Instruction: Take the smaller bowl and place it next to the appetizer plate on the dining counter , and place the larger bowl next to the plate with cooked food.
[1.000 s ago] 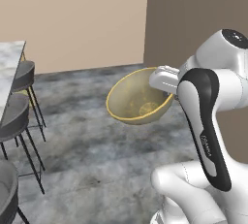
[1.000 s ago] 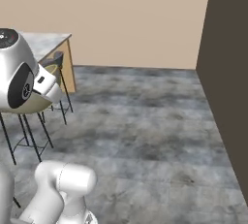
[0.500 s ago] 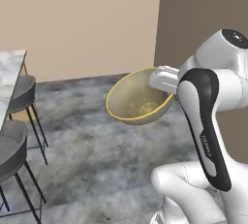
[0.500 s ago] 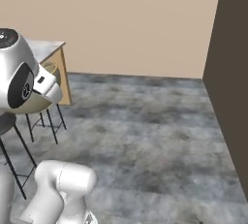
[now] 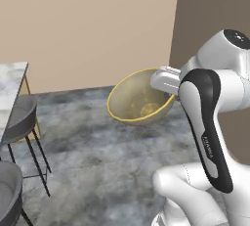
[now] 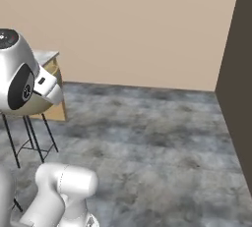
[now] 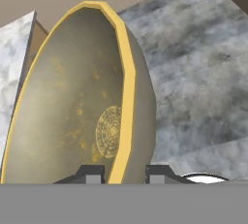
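Robot hand (image 7: 125, 174) pinches the yellow rim of the deep olive-tan speckled bowl (image 5: 138, 99), held tilted above grey stone floor (image 6: 147, 137); white-grey marble counter (image 5: 10, 90) far left.

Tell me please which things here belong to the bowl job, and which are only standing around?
Belonging to the job:
larger bowl, clamped by its rim in the gripper
dining counter, at the left edge

Only standing around:
grey stools beside the counter
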Robot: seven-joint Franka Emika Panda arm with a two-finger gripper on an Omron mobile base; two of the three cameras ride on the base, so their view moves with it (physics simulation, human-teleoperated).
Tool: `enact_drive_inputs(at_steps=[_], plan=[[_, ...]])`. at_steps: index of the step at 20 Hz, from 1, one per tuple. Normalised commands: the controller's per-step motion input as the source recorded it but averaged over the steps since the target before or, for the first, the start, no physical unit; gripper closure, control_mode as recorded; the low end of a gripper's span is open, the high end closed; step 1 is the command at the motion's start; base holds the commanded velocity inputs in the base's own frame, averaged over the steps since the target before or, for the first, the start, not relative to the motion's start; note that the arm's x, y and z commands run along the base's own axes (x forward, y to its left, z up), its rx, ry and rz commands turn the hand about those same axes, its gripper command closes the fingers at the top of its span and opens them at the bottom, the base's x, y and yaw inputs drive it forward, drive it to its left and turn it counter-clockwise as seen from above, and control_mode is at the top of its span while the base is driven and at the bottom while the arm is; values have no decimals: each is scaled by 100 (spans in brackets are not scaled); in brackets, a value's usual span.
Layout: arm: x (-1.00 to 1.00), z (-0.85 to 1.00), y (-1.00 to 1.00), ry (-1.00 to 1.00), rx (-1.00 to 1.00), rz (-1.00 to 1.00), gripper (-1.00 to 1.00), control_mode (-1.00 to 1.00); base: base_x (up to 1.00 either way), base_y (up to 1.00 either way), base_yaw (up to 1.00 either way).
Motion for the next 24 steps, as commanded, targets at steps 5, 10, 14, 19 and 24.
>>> enact_drive_inputs(at_steps=[5, 10, 14, 19, 24], plan=[[0, 0, 0, 0, 0, 0, 100, 100, 100, 0, 7], [0, 0, 0, 0, 0, 0, 100, 100, 100, 0, 7], [0, 0, 0, 0, 0, 0, 100, 100, 100, 0, 10], [0, 0, 0, 0, 0, 0, 100, 100, 100, 0, 18], [0, 0, 0, 0, 0, 0, 100, 100, 100, 0, 25]])
